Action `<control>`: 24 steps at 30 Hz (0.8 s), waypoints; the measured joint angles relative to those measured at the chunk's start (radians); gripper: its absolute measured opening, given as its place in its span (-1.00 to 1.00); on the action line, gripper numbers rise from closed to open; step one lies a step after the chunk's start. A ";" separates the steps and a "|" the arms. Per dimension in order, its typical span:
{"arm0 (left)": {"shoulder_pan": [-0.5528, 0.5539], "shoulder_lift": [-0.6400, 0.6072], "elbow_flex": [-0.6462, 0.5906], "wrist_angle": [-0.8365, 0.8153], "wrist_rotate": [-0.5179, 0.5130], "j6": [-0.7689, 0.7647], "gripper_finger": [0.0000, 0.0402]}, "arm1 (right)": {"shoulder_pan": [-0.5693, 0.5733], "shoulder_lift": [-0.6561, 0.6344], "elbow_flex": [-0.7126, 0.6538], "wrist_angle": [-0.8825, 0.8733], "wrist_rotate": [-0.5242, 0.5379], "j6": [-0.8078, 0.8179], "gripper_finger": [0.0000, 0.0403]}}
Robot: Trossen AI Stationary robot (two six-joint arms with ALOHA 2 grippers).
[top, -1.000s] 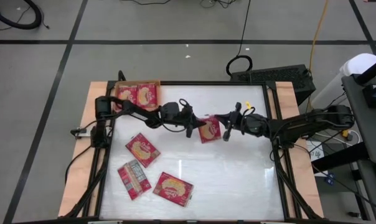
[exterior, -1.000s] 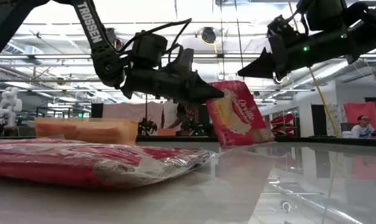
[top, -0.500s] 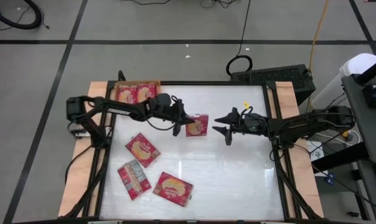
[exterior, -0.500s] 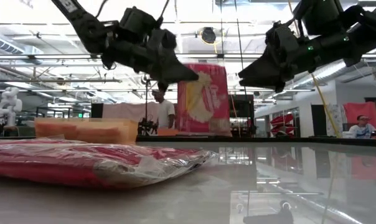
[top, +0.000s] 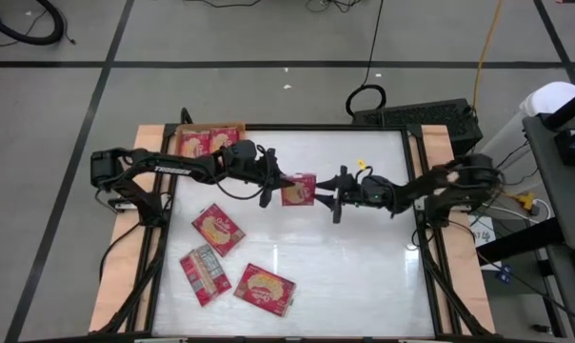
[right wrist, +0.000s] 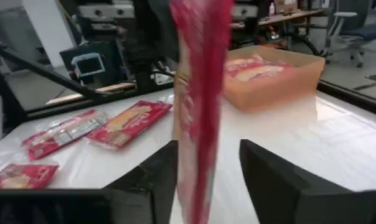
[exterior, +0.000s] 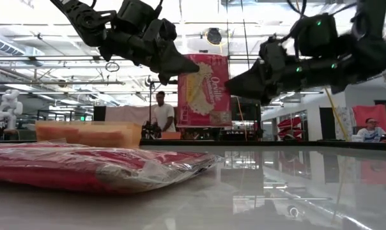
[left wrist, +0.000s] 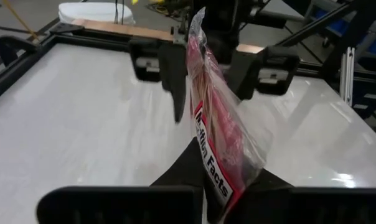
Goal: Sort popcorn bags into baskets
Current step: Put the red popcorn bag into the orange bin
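Red glossy film, a flat popcorn bag (top: 298,190) hangs at table centre from above, pinched in the shut left gripper (top: 273,187) at its 9 o'clock edge, right gripper (top: 327,198) open at 3 o'clock. Level across the table, it hangs upright, long axis vertical. In the left wrist view the crinkled packet stands edge-on between the right gripper's spread fingers; the right wrist view adds the orange basket (right wrist: 300,78) beyond, holding bags.

A: Where do the cameras sit?

B: One hangs high and looks straight down on the whole shiny white table (top: 364,276). One sits low at the table's edge, looking across into the room.

A: And the others?

B: One on each arm's wrist, very close. All four share the flat red popcorn bag held up in the air (top: 298,190), though it looks blurry up close.
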 joint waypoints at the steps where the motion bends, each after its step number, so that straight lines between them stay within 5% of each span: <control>1: 0.000 0.000 0.000 0.000 0.000 0.002 -0.93 | -0.001 0.038 0.005 0.037 0.002 0.008 -0.25; 9: 0.000 -0.001 0.000 -0.007 0.000 -0.015 -0.76 | 0.002 0.204 0.145 0.129 -0.051 -0.035 -0.94; 20: 0.032 -0.127 0.000 -0.396 -0.091 0.020 -0.13 | -0.080 0.138 0.184 -0.020 -0.146 -0.058 -0.95; 24: 0.042 -0.176 -0.018 -0.402 -0.102 0.069 -0.05 | -0.123 0.121 0.199 -0.022 -0.214 -0.051 -0.95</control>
